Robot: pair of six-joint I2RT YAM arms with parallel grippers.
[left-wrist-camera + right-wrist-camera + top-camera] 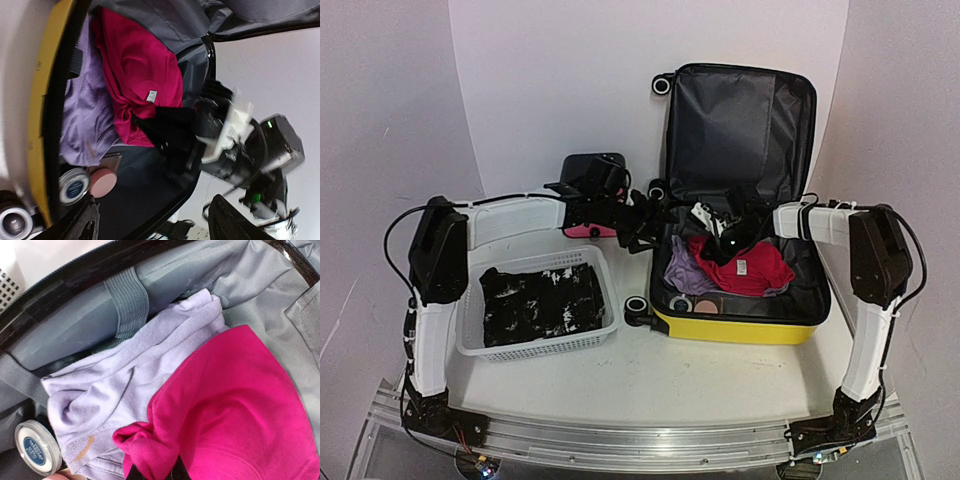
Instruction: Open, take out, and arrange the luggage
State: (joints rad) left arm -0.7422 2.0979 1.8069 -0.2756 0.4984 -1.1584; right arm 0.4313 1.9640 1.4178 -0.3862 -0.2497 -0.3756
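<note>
Pink shirt [235,405] pinched in right end effector [155,472], left end effector [152,220] spread empty; luggage [750,328] open, purple shirt [140,375] not out yet.

The bottom edge of the right wrist view cuts the right gripper [156,473] down to two dark slivers, but its jaws pinch the magenta shirt [235,410]. That shirt hides part of the lavender garment [130,380]. The label on the round tin [36,448] is too small to read.
</note>
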